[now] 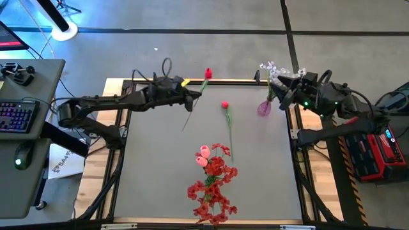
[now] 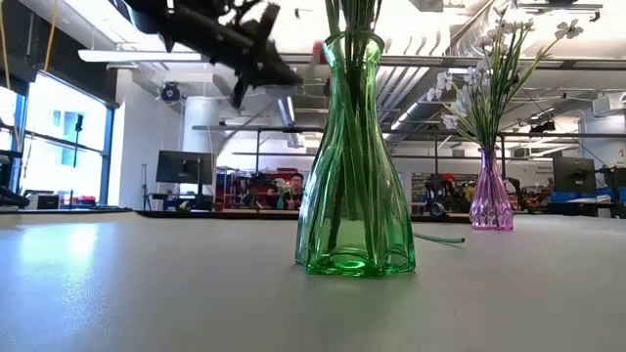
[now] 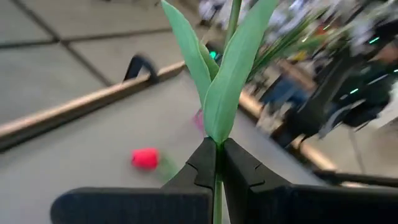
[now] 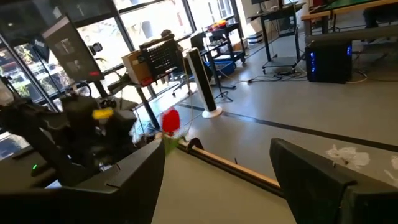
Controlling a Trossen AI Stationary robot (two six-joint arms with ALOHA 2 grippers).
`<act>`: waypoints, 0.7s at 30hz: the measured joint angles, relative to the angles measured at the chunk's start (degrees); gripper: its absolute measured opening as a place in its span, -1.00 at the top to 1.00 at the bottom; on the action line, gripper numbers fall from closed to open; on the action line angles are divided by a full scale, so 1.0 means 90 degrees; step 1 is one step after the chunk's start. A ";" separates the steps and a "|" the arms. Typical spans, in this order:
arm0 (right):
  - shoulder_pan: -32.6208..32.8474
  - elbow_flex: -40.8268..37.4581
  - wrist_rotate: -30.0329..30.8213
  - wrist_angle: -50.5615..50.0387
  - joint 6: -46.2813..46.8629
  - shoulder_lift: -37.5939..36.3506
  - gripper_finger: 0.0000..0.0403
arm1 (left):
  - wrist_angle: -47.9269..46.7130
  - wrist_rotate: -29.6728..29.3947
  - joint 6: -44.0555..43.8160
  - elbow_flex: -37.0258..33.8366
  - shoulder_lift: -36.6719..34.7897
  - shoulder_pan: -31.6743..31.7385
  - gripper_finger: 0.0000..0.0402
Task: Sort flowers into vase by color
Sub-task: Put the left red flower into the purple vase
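My left gripper is pinched on the green stem of a red-budded flower, held above the table's far edge. From my left wrist the bud is cut off; only stem and leaves show. My right gripper stands spread, holding nothing, beside the pink vase of white sprays at the far right corner. Another red bud lies mid-table, apart from both. The green vase holds red and pink blossoms at the near edge. The mid-table flower lies between the vases.
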 joint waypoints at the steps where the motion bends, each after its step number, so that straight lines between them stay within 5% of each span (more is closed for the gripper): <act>1: 0.0000 0.0000 -0.0037 0.0027 0.0000 0.0012 -0.38 | 0.0112 0.0046 0.0037 0.0002 -0.0063 0.0000 1.00; 14: 0.0000 0.0000 -0.1098 0.0767 -0.0254 0.0220 -0.38 | 0.2098 0.0479 0.0801 0.0014 -0.0191 0.0000 1.00; 21: -0.0002 0.0000 -0.1715 0.1871 -0.0844 0.0674 -0.38 | 0.1871 0.1246 0.1682 0.0925 0.0314 0.0002 1.00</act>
